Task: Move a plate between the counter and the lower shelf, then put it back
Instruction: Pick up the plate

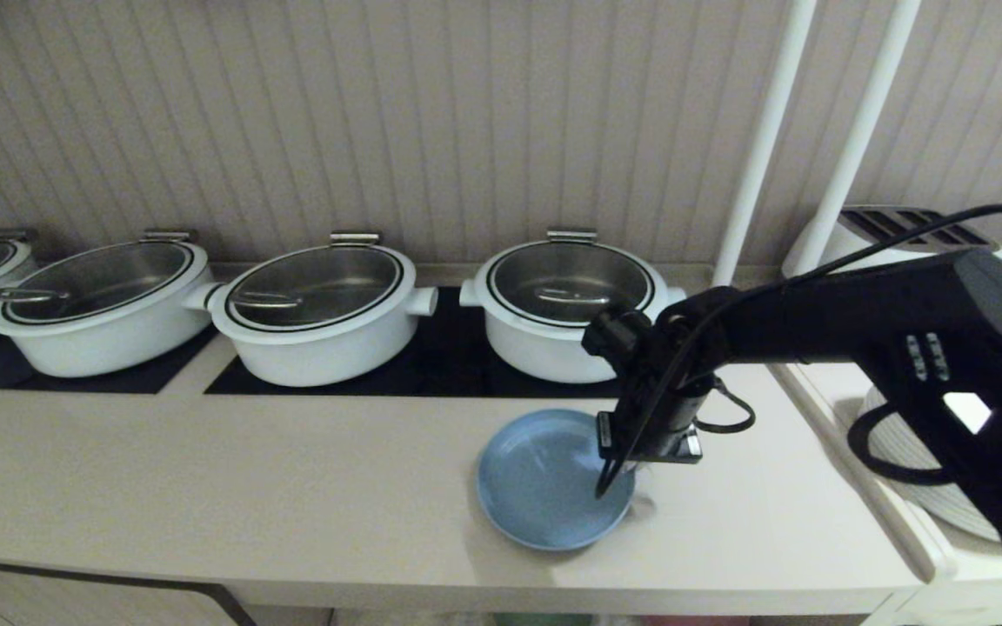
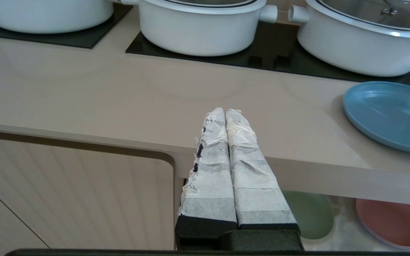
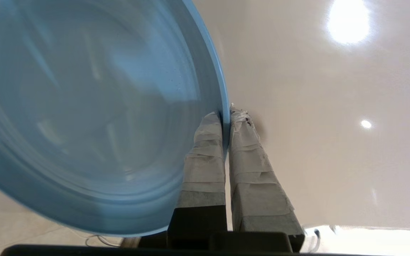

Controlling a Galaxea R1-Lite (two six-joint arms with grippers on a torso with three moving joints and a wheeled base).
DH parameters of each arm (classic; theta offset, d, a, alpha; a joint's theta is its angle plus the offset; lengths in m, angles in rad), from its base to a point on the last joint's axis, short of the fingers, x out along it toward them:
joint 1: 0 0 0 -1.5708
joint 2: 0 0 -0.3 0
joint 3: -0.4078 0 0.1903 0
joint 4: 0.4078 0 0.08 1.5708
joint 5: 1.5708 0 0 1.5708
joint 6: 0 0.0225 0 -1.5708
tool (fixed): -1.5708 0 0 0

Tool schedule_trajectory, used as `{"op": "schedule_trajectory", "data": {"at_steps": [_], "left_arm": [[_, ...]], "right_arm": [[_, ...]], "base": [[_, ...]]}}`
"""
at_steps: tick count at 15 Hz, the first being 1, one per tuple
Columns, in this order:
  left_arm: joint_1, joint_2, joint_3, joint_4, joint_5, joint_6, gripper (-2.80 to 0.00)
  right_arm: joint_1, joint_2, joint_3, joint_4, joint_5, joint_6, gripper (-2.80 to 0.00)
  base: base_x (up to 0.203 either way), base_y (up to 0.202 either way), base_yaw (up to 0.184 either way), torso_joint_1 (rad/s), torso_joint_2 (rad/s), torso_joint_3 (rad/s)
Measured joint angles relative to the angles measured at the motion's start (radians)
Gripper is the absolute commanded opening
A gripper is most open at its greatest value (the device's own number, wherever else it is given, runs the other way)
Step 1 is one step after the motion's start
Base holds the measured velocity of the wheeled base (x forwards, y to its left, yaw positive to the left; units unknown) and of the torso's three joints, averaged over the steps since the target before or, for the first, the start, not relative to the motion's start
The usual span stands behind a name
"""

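The light-blue plate [image 1: 536, 482] is at the counter [image 1: 249, 487], near its front edge and in front of the rightmost pot. My right gripper [image 1: 630, 474] reaches down from the right and is shut on the plate's right rim. In the right wrist view the rim of the plate [image 3: 84, 106] sits pinched between the taped fingers of the right gripper [image 3: 225, 113]. I cannot tell if the plate rests flat or is slightly raised. My left gripper [image 2: 225, 112] hangs parked higher than the counter top, shut and empty. The left wrist view shows the plate [image 2: 390, 113] and the lower shelf [image 2: 343, 227].
Several white pots [image 1: 318, 317] with glass lids stand on black cooktop panels [image 1: 449, 365] behind the plate. A green plate [image 2: 311, 217] and a pink plate [image 2: 392, 222] lie in the lower shelf. White poles [image 1: 762, 139] and stacked white plates [image 1: 901, 452] are at the right.
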Motion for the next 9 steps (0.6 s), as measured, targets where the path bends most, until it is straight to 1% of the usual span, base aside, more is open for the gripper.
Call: {"op": "schedule_trajectory", "data": {"at_steps": [2, 8, 9], "left_arm": [[0.0, 0.0, 0.0, 0.0, 0.0, 0.0, -2.8], [0.0, 0.0, 0.0, 0.0, 0.0, 0.0, -2.8], [0.0, 0.0, 0.0, 0.0, 0.0, 0.0, -2.8]], "right_arm": [[-0.005, -0.024, 0.012, 0.027, -0.016, 0.0, -2.8], [-0.024, -0.113, 0.108, 0.031, -0.043, 0.008, -2.8], [-0.026, -0.129, 0.124, 0.03, -0.045, 0.022, -2.8]], "base": [[0.0, 0.0, 0.0, 0.0, 0.0, 0.0], [0.0, 0.0, 0.0, 0.0, 0.0, 0.0], [0.0, 0.0, 0.0, 0.0, 0.0, 0.0]]}}
